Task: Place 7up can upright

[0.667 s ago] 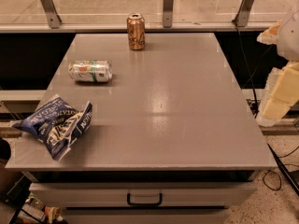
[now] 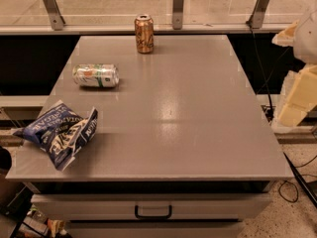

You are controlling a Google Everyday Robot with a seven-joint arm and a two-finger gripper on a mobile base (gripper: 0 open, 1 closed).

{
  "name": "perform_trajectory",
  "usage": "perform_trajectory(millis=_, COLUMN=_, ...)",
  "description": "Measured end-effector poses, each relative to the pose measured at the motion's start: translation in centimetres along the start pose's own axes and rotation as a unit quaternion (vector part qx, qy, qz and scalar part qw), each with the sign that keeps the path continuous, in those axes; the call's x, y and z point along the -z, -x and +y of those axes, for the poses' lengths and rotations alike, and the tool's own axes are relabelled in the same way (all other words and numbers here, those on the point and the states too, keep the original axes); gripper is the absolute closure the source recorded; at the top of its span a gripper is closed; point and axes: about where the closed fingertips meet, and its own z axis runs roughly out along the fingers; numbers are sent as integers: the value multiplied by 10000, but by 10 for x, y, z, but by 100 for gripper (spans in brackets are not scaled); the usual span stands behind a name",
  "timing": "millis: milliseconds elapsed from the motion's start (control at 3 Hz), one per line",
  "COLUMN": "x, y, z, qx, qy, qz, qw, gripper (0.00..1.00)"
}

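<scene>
The 7up can [image 2: 96, 76] lies on its side on the left part of the grey table [image 2: 173, 118], its length running left to right. It is silvery-white with a green band and orange marks. My gripper [image 2: 295, 103] shows as cream-coloured parts at the right edge of the view, beyond the table's right side and far from the can. It holds nothing that I can see.
A brown-gold can [image 2: 144, 33] stands upright at the table's far edge. A crumpled blue chip bag [image 2: 62, 133] lies at the front left corner. A drawer with a dark handle [image 2: 153, 212] is under the table front. Cables [image 2: 297, 177] lie on the floor at right.
</scene>
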Motion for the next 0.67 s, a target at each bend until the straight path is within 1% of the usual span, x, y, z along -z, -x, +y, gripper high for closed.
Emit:
perform_trajectory(millis=333, x=-5, y=36, z=-14, qx=136, qy=-12, qz=-515, qw=9986, gripper=0)
perform_trajectory(millis=667, x=-18, y=69, z=-23, qx=216, qy=-23, qz=-945, qw=9953, gripper=0)
